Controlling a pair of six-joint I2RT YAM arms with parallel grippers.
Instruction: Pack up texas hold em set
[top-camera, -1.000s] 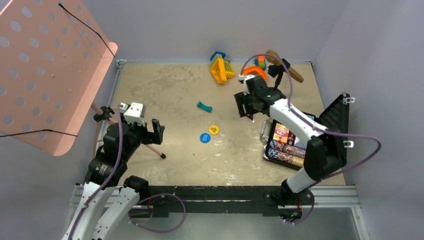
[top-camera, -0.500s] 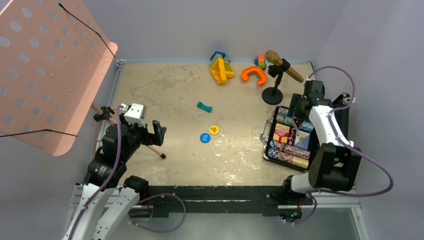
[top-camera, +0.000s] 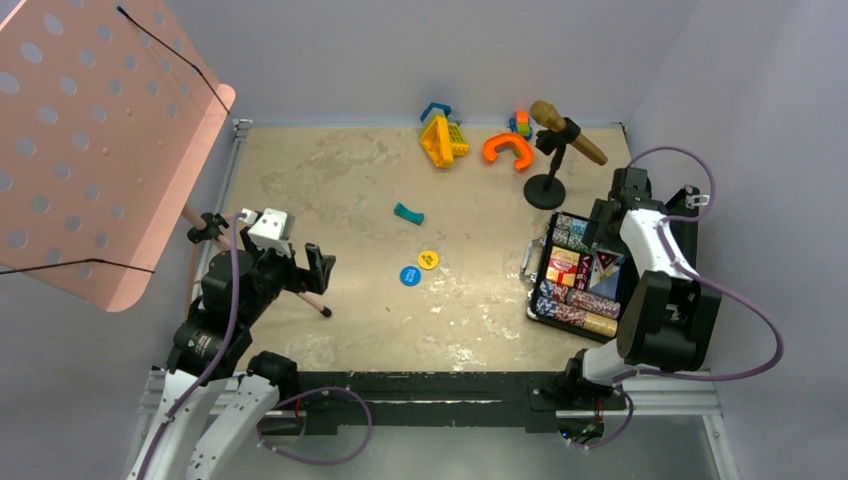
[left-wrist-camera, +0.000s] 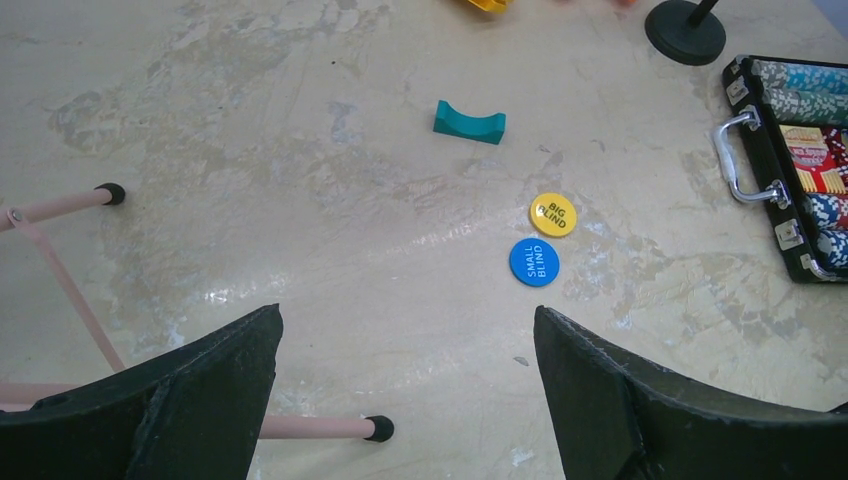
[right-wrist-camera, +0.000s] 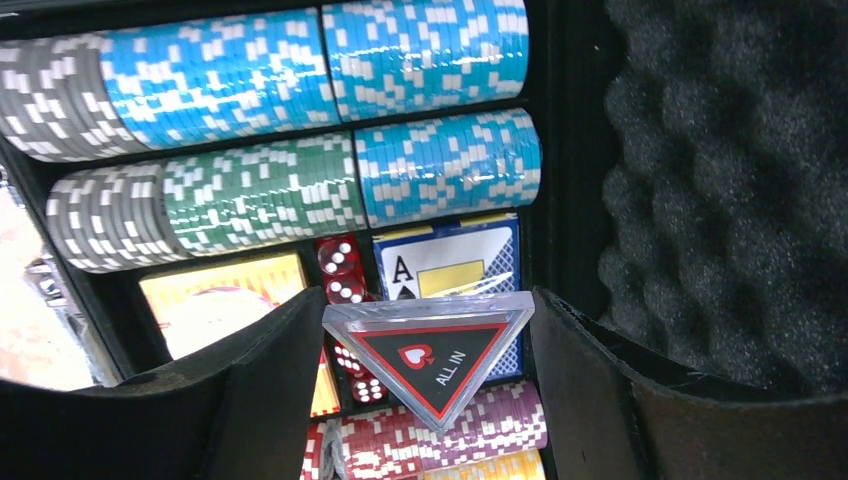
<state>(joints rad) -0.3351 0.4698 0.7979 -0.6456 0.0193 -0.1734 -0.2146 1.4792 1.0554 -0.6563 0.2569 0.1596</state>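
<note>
The black case (top-camera: 536, 300) lies open at the right, its foam lid (top-camera: 668, 232) standing up. It holds chip rows (right-wrist-camera: 300, 70), red dice (right-wrist-camera: 340, 262) and card decks (right-wrist-camera: 450, 262). My right gripper (right-wrist-camera: 425, 300) is over the open case, shut on a clear triangular "ALL IN" token (right-wrist-camera: 432, 360), which also shows in the top view (top-camera: 603, 265). A blue "SMALL BLIND" token (left-wrist-camera: 534, 262) and a yellow "BIG BLIND" token (left-wrist-camera: 553, 214) lie side by side on the table mid-centre. My left gripper (left-wrist-camera: 405, 320) is open and empty, above the table left of them.
A teal curved piece (top-camera: 407, 212) lies behind the tokens. Yellow (top-camera: 440, 138) and orange (top-camera: 507, 148) toys and a microphone stand (top-camera: 545, 190) are at the back. A pink perforated panel (top-camera: 90, 130) overhangs the left; its stand leg (left-wrist-camera: 300, 428) ends near my left gripper.
My right arm swung from the table's middle back over the case with the triangular token, then shifted slightly further in. The left arm has barely moved.
</note>
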